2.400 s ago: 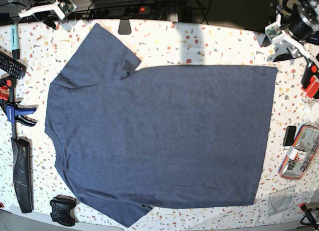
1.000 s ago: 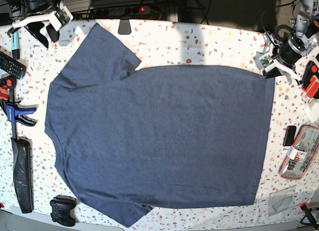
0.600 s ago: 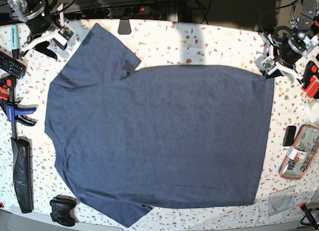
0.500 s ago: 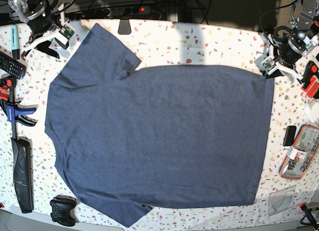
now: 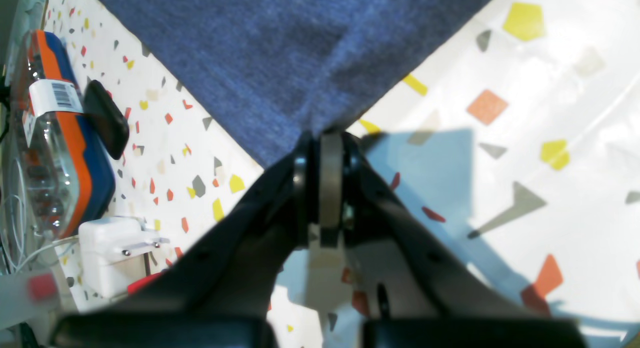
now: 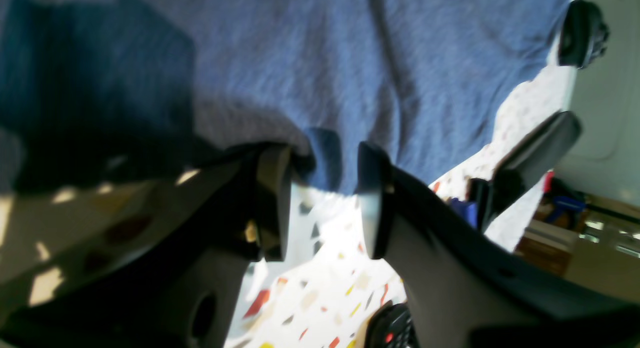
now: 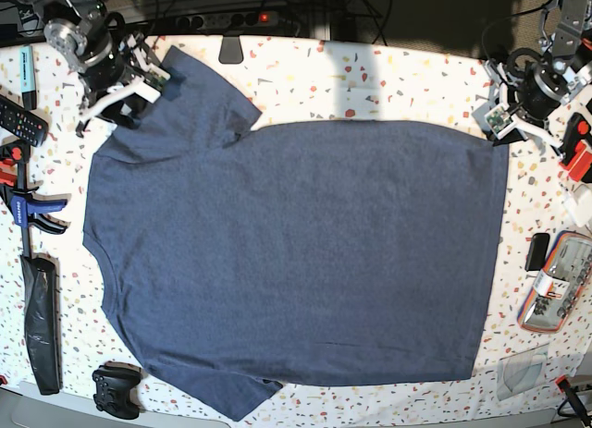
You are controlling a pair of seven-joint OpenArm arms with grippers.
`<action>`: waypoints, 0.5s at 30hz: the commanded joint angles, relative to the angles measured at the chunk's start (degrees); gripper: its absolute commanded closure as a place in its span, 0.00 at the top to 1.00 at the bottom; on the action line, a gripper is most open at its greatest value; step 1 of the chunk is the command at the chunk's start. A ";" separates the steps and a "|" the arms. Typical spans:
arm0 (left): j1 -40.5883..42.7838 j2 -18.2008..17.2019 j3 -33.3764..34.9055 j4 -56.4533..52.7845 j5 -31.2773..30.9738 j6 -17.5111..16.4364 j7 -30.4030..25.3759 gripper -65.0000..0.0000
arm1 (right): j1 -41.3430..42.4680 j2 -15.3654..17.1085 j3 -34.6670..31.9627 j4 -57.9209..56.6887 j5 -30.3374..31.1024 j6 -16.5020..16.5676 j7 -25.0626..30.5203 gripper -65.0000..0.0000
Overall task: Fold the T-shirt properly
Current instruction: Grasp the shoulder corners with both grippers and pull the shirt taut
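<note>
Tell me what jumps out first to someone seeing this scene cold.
The big navy T-shirt spread flat dominates the speckled table. At its hem corner on the base view's right, the left hand is shut on the cloth. At the far sleeve on the left, the right hand stands open with the sleeve edge between its fingers. Clutter rings the shirt: a game controller at the near left and an orange-and-blue case at the right edge.
</note>
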 commanded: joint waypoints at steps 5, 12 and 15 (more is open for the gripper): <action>0.02 -0.68 -0.24 0.48 -0.17 -0.46 1.03 0.00 | 3.76 0.79 -4.63 -1.42 -0.98 -0.24 -1.86 0.35; 0.02 -0.68 -0.24 0.46 -0.17 -0.46 3.02 0.00 | 4.76 0.79 -5.79 -1.42 -0.52 0.15 -1.92 0.21; 0.02 -0.70 -0.24 0.46 -0.17 -0.46 3.02 0.00 | 5.14 0.74 -5.79 -1.42 1.90 0.13 -1.95 0.08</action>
